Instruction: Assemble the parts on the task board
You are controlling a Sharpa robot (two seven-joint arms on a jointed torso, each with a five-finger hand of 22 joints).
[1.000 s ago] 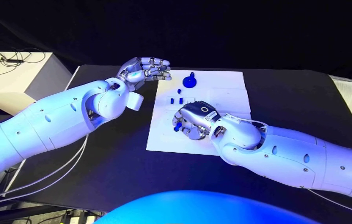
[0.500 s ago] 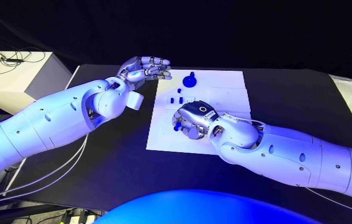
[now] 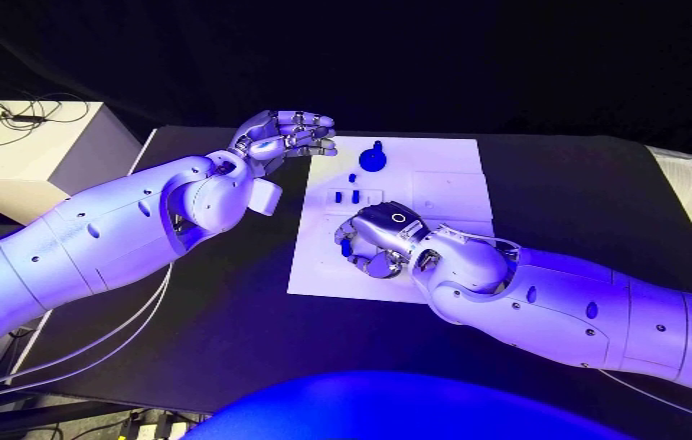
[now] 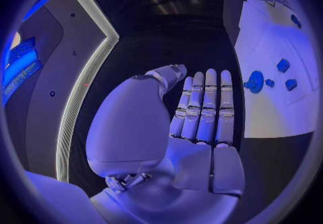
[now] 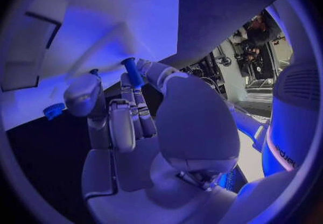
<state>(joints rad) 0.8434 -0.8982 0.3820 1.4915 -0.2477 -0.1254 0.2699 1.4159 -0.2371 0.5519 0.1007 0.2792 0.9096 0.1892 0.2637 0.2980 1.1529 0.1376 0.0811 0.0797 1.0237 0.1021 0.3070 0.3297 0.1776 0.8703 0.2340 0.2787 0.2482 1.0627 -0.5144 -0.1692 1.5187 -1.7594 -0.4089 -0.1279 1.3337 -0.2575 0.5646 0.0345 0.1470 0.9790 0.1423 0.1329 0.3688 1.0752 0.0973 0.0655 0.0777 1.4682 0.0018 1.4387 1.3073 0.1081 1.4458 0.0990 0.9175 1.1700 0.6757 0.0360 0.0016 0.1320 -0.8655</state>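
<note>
Both robot hands: right (image 3: 378,243) holds blue peg (image 5: 132,72) near board's (image 3: 447,185) edge, left (image 3: 283,136) beside it.

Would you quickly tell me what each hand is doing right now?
Left hand: open, holding nothing, raised beside the board.
Right hand: opening around a blue peg, over the board.
</note>
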